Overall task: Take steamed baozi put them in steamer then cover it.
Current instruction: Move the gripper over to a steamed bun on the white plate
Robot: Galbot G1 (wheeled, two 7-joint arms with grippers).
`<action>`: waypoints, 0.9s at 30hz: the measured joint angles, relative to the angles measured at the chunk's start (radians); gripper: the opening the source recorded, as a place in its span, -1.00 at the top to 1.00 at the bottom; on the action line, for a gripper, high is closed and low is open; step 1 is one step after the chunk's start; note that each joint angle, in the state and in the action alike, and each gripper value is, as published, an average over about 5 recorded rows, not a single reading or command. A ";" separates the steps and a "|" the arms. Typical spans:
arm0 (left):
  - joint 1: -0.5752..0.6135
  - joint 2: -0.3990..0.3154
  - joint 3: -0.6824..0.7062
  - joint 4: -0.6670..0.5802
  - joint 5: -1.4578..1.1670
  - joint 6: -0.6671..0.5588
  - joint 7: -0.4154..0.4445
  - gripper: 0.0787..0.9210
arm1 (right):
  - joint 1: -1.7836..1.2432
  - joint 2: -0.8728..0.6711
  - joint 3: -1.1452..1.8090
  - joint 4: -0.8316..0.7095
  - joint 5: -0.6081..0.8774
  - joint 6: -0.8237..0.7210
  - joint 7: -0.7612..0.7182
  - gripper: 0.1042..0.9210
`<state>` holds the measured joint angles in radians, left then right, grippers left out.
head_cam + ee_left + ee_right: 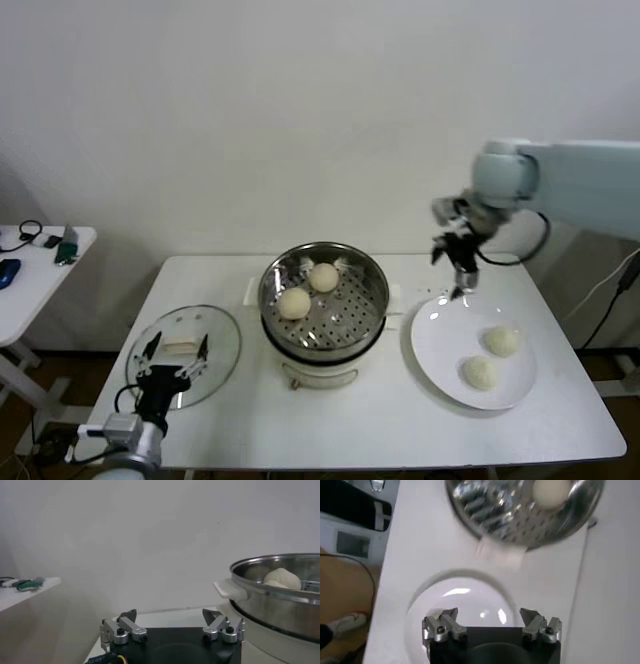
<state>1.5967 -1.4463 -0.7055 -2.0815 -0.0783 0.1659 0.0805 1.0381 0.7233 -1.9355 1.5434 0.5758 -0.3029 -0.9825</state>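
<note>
The steel steamer (325, 300) stands mid-table with two baozi on its perforated tray, one (294, 303) nearer me and one (323, 277) behind it. Two more baozi (502, 341) (480, 373) lie on the white plate (440, 340) to the right. The glass cover (215, 340) lies flat on the table left of the steamer. My right gripper (458, 290) is open and empty, above the plate's far edge. In the right wrist view it (490, 614) hangs over the plate (465, 605), with the steamer (520, 510) beyond. My left gripper (172, 362) is open, held well above the cover.
A small side table (40, 270) with a few small items stands at the far left. The white wall is close behind the table. The steamer's white side handle (229, 588) shows in the left wrist view.
</note>
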 measured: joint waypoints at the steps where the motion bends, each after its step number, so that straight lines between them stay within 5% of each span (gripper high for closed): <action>1: 0.001 -0.002 -0.001 -0.001 0.001 0.000 0.000 -0.77 | -0.016 -0.026 0.000 0.007 -0.017 -0.003 0.006 -0.76; 11: 0.018 -0.016 -0.009 -0.008 0.009 -0.006 -0.001 -0.77 | -0.286 -0.171 0.146 0.004 -0.171 -0.042 0.062 -0.76; 27: 0.033 -0.034 -0.014 -0.012 0.019 -0.014 -0.002 -0.77 | -0.609 -0.168 0.381 -0.083 -0.296 -0.088 0.113 -0.76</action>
<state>1.6296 -1.4802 -0.7191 -2.0936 -0.0589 0.1519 0.0787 0.4293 0.5552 -1.5545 1.4603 0.2793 -0.3908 -0.8697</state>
